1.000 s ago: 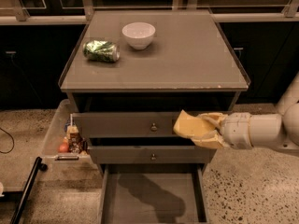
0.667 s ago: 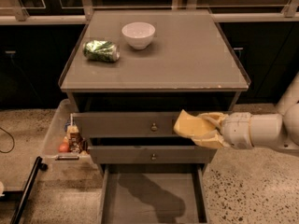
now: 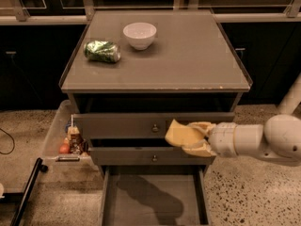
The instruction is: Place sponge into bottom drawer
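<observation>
since the sponge [image 3: 181,134] now sits a little lower and further left than it did a second ago, it has closed part of the gap to the bottom drawer [image 3: 188,192], but it is not in it yet. it hangs in the air above the right side of the bottom drawer, level with the fronts of the two shut drawers [image 3: 122,126] over it. how far out from those fronts it floats cannot be told.

the end effector [image 3: 190,138] is clamped on the sponge, one yellowish finger across the top of the block and one beneath it. its arm reaches in from the right of the bottom drawer.

the shift is small, so i judge this to be the start of the lowering, not the release. the bottom drawer stands pulled out, its grey floor bare apart from a shadow, so nothing blocks the drop. what is left, by my reading, is to bring the sponge down further and a touch toward the middle of the bottom drawer, clear of its right wall, and then let go.

nothing else has moved. high above the bottom drawer, the tabletop [image 3: 197,60] carries a white bowl [image 3: 139,34] and a green can [image 3: 102,51] lying on its side, both where they were. a side tray [image 3: 54,126] holding small items juts out up and to the left of the bottom drawer.
</observation>
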Controlling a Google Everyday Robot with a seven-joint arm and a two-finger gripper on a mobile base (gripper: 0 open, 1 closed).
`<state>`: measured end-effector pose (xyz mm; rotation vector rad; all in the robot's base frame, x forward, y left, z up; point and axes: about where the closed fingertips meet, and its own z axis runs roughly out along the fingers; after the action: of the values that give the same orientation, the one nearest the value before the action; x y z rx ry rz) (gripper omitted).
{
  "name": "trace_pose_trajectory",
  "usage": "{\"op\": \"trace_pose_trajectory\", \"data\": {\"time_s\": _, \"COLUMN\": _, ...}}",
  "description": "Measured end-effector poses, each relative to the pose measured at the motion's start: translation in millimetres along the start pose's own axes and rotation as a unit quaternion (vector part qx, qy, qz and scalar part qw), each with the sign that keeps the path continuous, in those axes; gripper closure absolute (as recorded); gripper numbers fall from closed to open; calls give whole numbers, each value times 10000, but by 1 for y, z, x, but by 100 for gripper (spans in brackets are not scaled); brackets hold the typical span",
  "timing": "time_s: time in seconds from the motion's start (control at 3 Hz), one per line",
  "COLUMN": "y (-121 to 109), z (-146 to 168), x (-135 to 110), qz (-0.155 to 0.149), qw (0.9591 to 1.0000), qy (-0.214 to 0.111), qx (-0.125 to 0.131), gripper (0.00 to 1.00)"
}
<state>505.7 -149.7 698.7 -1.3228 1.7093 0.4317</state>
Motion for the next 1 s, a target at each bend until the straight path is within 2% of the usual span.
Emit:
{"op": "trace_pose_trajectory", "data": {"time_s": 0.33, "y": 19, "z": 43, "x": 56, "qz": 131, "qw": 9996, "qy": 110, "qx": -243, "gripper": 100}}
{"op": "trace_pose_trajectory", "data": {"time_s": 0.67, "y": 28, "z": 66, "x": 109, "qz": 140, "qw": 9983, "qy": 255, "qx": -502, "gripper": 100}}
{"op": "trace_pose_trajectory", "data": {"time_s": 1.0, "y": 31, "z": 77, "x": 156, "qz": 374, "qw": 9971, "qy": 304, "qx": -594, "gripper": 100}}
